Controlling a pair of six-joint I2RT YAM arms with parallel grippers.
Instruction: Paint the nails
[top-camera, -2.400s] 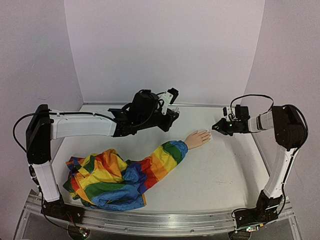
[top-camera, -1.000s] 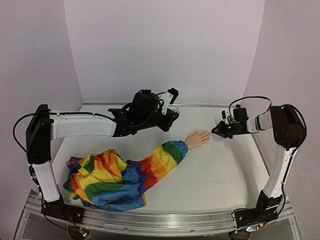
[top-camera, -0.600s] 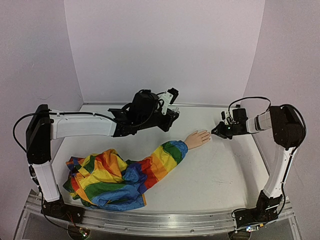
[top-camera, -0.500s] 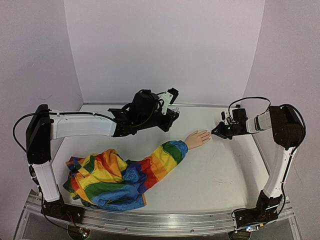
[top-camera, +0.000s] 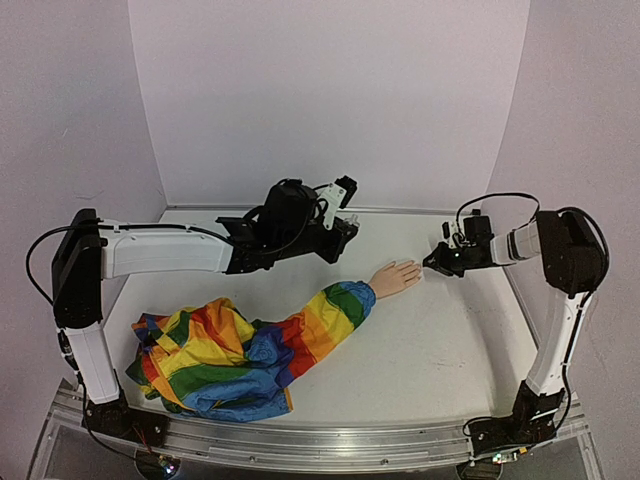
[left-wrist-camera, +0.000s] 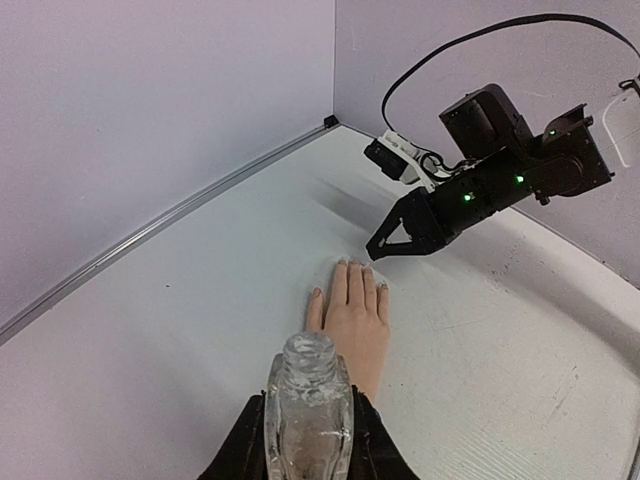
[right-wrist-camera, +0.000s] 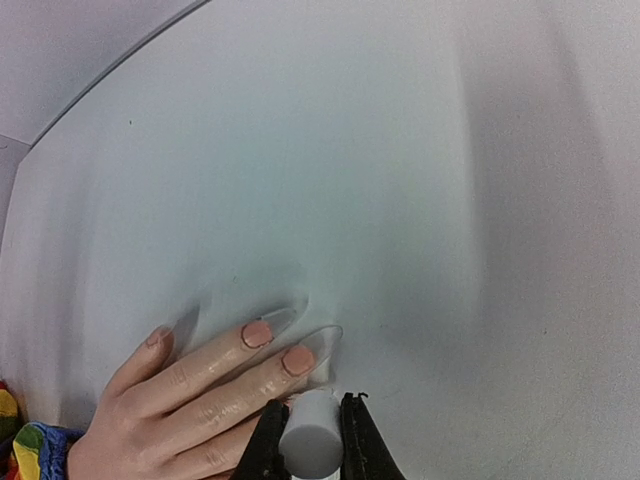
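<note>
— Where could a gripper pass on the table?
— Over the near right part, and along the far strip by the back wall.
— What stands in the way?
— The rainbow sleeve heaps up near left and slants to the mannequin hand mid-table. The right gripper, closed round a grey cylinder, crowds the fingertips. The left gripper, clamped on a clear bottle, hangs behind the hand, apart from it; its long arm bars the far left.
</note>
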